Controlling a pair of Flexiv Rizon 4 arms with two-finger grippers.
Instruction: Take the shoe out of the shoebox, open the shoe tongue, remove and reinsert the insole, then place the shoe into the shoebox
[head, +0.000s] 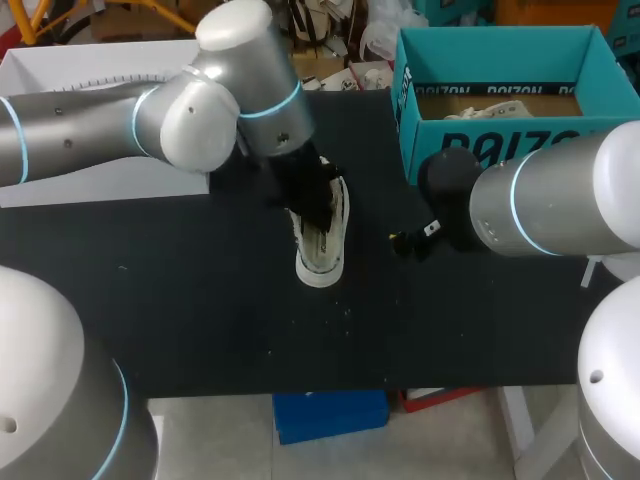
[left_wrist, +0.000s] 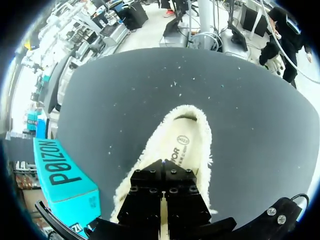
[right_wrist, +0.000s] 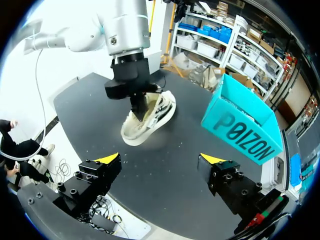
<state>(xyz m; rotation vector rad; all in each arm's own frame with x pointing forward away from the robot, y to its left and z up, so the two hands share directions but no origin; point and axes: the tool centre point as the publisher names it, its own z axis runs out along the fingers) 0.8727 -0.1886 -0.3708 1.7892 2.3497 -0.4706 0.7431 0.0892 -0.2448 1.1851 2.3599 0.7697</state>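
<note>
Bench (head: 170, 300): dark top, carrying the shoe and the box
Shoe (head: 322, 252): out of the box, on the bench near its middle, well apart from the box; cream, with a fleecy lining around the opening
Shoe attitude: in the right wrist view the shoe (right_wrist: 150, 125) is upright, its patterned flank showing
Insole (left_wrist: 189, 145): pale and printed, lying inside the shoe (left_wrist: 200, 120), ahead of the left end effector
Box (head: 500, 150): teal, open-topped, at the far right of the bench; it stands beside the shoe in the left wrist view (left_wrist: 62, 172) and ahead of the right end effector in the right wrist view (right_wrist: 245, 135)
Left end effector (left_wrist: 162, 172): lowered into the shoe's opening (head: 305, 195); fingers drawn together, tips hidden in the shoe; whether anything is pinched between them cannot be told
Right end effector (right_wrist: 160, 160): fingers wide apart, nothing between them; over bare bench between shoe and box (head: 410, 240), touching neither
Left arm, seen from the right wrist: comes down onto the shoe from above (right_wrist: 140, 102)
</note>
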